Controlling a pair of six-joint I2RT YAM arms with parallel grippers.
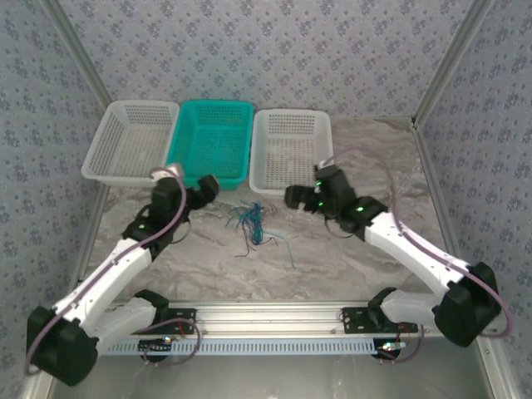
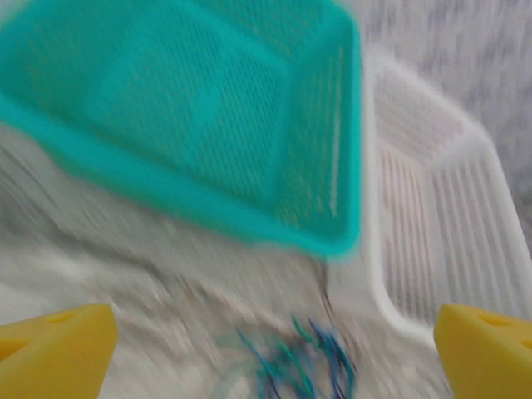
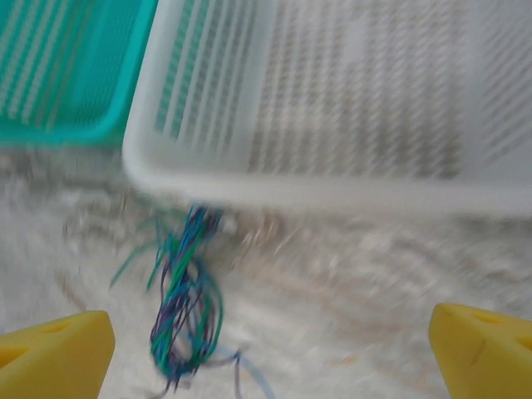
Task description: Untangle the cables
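Observation:
The cables (image 1: 254, 226) lie in a loose tangle of thin blue, green and dark purple wires on the marble table, in front of the baskets. My left gripper (image 1: 209, 188) hangs to their left, my right gripper (image 1: 293, 197) to their right, both apart from them. In the left wrist view the cables (image 2: 303, 362) show blurred at the bottom, between the wide-apart yellow fingertips (image 2: 54, 349); that gripper (image 2: 274, 353) is open. In the right wrist view the cables (image 3: 183, 299) lie at lower left, and the right gripper (image 3: 270, 353) is open with nothing between its fingertips (image 3: 478, 349).
Three baskets stand in a row at the back: a white basket (image 1: 129, 141) on the left, a teal basket (image 1: 212, 143) in the middle, a white basket (image 1: 289, 150) on the right. Patterned walls close in the table. Both wrist views are blurred by motion.

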